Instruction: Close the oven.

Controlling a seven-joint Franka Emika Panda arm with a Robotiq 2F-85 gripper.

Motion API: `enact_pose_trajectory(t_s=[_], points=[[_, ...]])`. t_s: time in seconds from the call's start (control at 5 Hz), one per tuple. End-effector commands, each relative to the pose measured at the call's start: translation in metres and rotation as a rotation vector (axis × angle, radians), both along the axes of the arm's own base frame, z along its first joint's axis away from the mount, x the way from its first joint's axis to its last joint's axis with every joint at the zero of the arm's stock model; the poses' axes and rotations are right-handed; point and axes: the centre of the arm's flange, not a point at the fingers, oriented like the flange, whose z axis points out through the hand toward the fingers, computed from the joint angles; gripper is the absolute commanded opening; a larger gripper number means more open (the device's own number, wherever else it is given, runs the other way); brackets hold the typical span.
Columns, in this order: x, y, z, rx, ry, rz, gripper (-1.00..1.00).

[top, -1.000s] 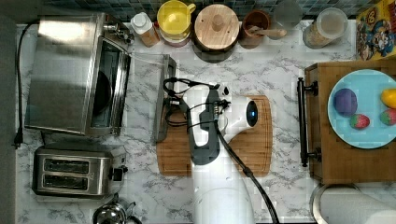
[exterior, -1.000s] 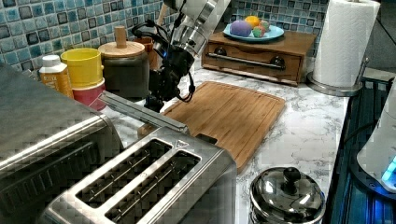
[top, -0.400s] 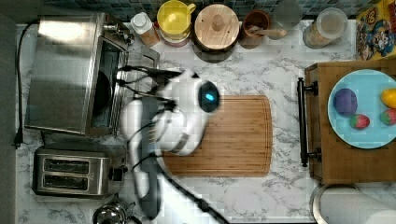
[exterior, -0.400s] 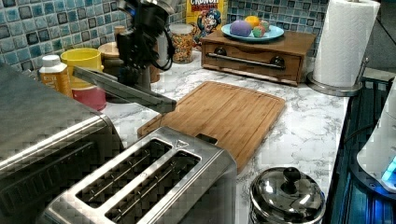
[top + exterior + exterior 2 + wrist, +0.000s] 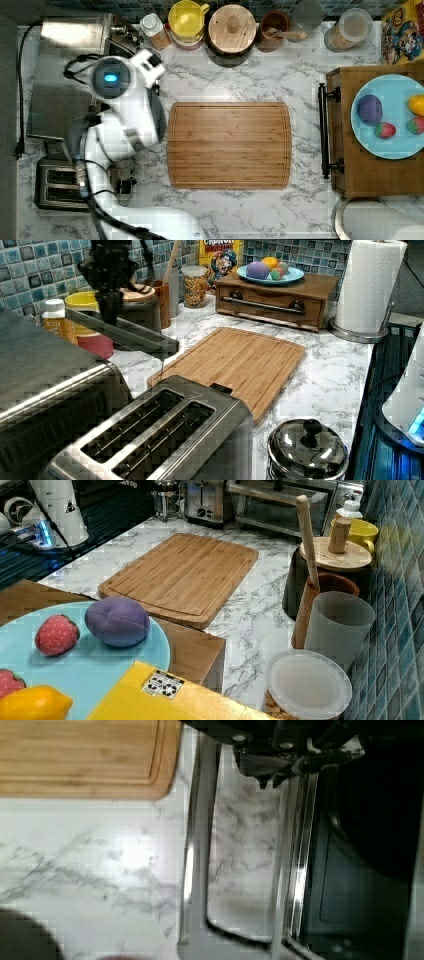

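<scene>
Marble counter [image 5: 240, 75]; oven [image 5: 45, 385] door seemingly half-raised.

In the top view the white robot arm [image 5: 125, 125] covers the door of the large stainless-steel toaster oven [image 5: 65, 75]. In the left view the dark gripper [image 5: 111, 305] is blurred. The wrist view cuts off the bamboo cutting board [image 5: 85, 755].

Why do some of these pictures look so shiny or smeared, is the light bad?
In the top view, ceiling light glares white off the oven top near the wall. In the wrist view, the metal door handle carries a bright streak and the marble counter looks soft and washed out. In the left view, the arm is a dark smear, and the near toaster looks soft.
</scene>
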Motion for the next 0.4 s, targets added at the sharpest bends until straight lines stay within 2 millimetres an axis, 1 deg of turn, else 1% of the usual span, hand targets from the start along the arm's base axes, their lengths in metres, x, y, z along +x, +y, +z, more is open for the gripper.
enact_pose_trajectory(t_s=[0.2, 0.4], points=[[0.017, 0.07, 0.039, -0.073, 0.013, -0.043, -1.0], [-0.002, 0.061, 0.069, -0.075, -0.113, -0.13, -1.0]])
